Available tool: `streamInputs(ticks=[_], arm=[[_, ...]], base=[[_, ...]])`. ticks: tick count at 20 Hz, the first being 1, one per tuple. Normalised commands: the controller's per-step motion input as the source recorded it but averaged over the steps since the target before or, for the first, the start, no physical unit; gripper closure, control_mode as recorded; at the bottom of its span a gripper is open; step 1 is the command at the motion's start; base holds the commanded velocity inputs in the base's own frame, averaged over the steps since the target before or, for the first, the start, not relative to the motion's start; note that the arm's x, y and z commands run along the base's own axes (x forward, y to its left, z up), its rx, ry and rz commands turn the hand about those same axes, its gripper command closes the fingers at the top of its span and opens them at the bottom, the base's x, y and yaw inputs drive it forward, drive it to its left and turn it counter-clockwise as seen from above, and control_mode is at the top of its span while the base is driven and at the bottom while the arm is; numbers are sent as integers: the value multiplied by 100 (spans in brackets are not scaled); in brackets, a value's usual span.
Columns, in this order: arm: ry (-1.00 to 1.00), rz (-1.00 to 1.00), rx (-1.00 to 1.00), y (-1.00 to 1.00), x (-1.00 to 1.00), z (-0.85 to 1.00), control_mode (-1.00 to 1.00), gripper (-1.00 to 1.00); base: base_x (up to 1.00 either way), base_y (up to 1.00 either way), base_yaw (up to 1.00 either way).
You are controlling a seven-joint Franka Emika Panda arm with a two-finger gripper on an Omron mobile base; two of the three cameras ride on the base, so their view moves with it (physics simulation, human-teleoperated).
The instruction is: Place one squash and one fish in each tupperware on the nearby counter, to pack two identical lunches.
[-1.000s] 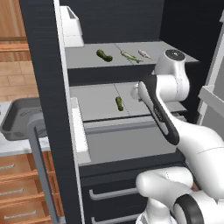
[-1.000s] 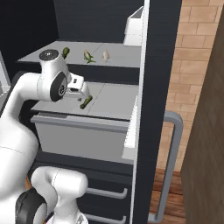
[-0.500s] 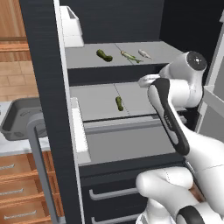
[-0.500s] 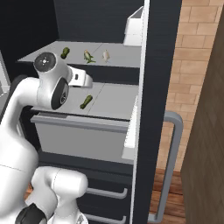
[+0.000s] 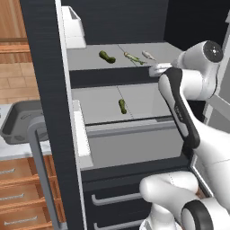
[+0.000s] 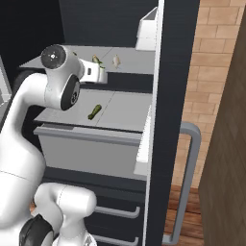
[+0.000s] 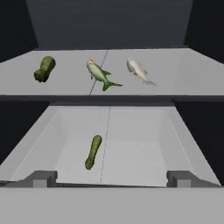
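Note:
My gripper (image 5: pixel 155 69) (image 6: pixel 98 72) (image 7: pixel 112 179) hangs open and empty in front of the open fridge, level with the upper shelf. On that shelf lie a dark green squash (image 5: pixel 107 56) (image 7: pixel 44 69), a greenish-yellow fish (image 5: pixel 132 57) (image 7: pixel 99 74) and a pale fish (image 5: pixel 148 55) (image 6: pixel 116 60) (image 7: pixel 138 70). A second squash (image 5: pixel 122 106) (image 6: pixel 94 111) (image 7: pixel 93 151) rests on the lower shelf, below and ahead of the fingers. One dark grey tupperware (image 5: pixel 18 126) sits on the counter at far left, partly behind the door handle.
The open fridge door (image 5: pixel 45 112) (image 6: pixel 170 96) with its grey handle (image 6: pixel 185 182) stands beside the shelves. A white box (image 5: pixel 72 27) (image 6: pixel 148 33) sits on the door's inner side. Dark drawers (image 5: pixel 112 197) lie below, wooden cabinets at left.
The arm has lifted and drawn back, carrying the open gripper from lower-shelf height up to the upper shelf's front edge. Squash and fish have not moved.

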Motion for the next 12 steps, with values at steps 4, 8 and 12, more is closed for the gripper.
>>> streamInputs(ticks=[4,8,12], arm=[[0,0,0,0,27,47,-100,-100],[6,0,-1,4,44,12,-100,-100],[11,0,-1,13,59,0,-100,-100]], base=[[0,0,0],[0,0,0],[0,0,0]])
